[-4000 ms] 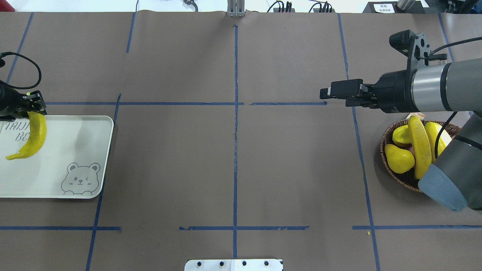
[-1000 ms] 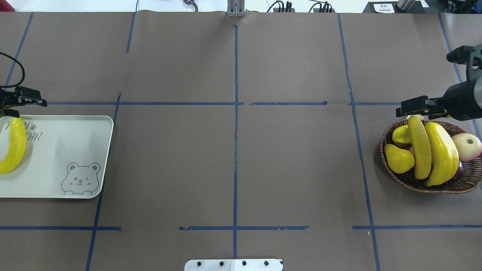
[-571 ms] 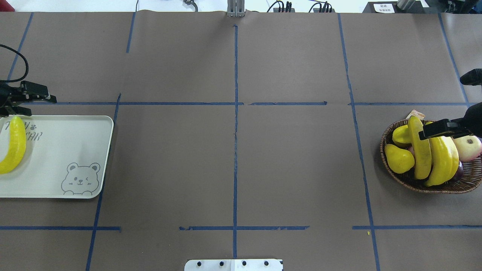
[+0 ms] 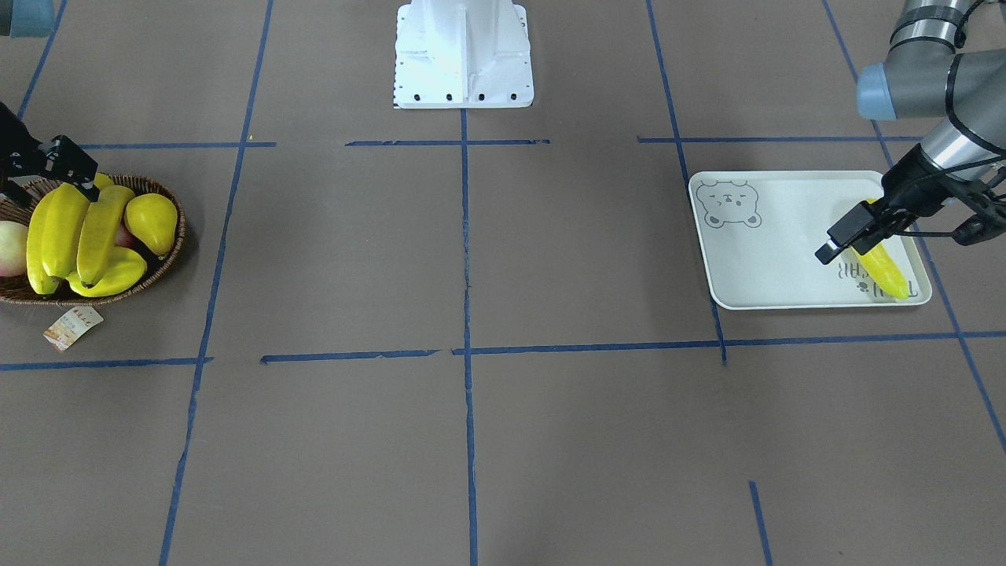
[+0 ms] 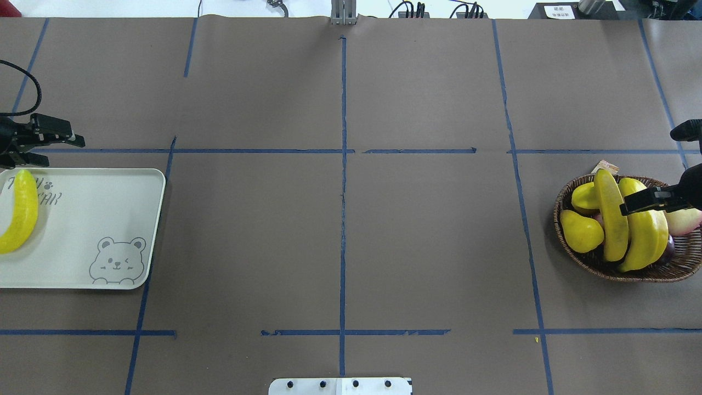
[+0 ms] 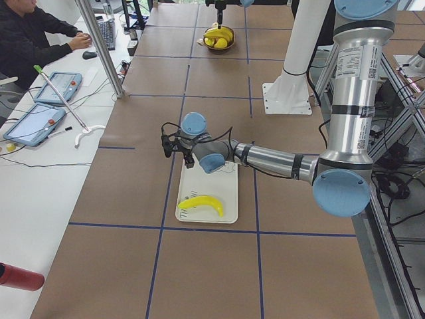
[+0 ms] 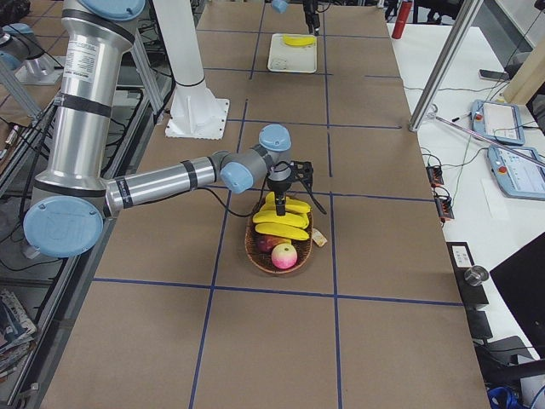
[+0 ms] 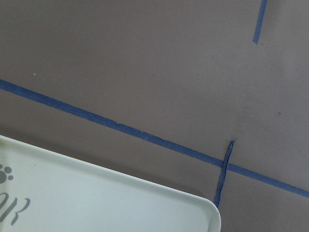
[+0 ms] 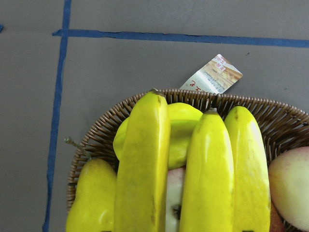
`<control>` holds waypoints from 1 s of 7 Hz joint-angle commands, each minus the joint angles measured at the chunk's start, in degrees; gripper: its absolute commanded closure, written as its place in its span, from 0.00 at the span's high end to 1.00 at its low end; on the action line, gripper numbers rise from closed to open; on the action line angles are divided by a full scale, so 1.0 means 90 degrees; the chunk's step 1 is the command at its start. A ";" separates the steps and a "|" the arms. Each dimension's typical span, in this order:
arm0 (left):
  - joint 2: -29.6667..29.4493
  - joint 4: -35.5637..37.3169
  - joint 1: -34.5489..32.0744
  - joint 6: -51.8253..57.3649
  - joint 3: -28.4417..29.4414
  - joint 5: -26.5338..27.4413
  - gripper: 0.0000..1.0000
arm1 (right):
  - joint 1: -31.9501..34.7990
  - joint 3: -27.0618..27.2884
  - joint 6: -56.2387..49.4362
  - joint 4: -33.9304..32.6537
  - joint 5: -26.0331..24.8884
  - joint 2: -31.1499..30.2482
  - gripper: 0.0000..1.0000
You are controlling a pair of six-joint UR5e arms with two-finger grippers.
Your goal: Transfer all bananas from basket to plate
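Observation:
Three bananas [image 5: 612, 216] lie side by side in the wicker basket [image 5: 587, 263] at the table's right edge, close up in the right wrist view [image 9: 210, 169]. My right gripper [image 5: 630, 206] hovers just over them, jaws apart and empty. A fourth banana [image 5: 22, 211] lies on the off-white bear plate [image 5: 98, 219] at the left edge. My left gripper [image 5: 55, 149] is open and empty, raised above the plate's far edge, clear of that banana. The left wrist view shows only the plate's corner [image 8: 96, 203] and brown paper.
The basket also holds a pear [image 5: 581, 231], a starfruit [image 5: 584, 197], a pink-yellow apple [image 5: 688, 219] and a dark fruit. Its paper tag [image 5: 605, 166] lies beyond the rim. The robot's white base [image 4: 464, 55] is mid-table. An operator [image 6: 33, 40] sits at a side desk.
The left gripper has let go of the banana, which now lies on the plate, and has risen slightly. The right gripper has swung back from mid-table and come down over the basket's bananas.

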 commanded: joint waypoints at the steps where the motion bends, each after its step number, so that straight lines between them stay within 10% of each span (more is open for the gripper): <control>1: 0.0022 0.0000 0.0000 -0.0002 -0.0024 0.0000 0.99 | -0.0010 -0.0072 -0.0053 -0.0020 0.0144 -0.0116 0.82; 7: 0.0032 0.0000 -0.0010 -0.0011 -0.0033 -0.0010 0.99 | -0.0088 -0.0287 -0.0073 0.0000 0.0321 -0.0175 0.76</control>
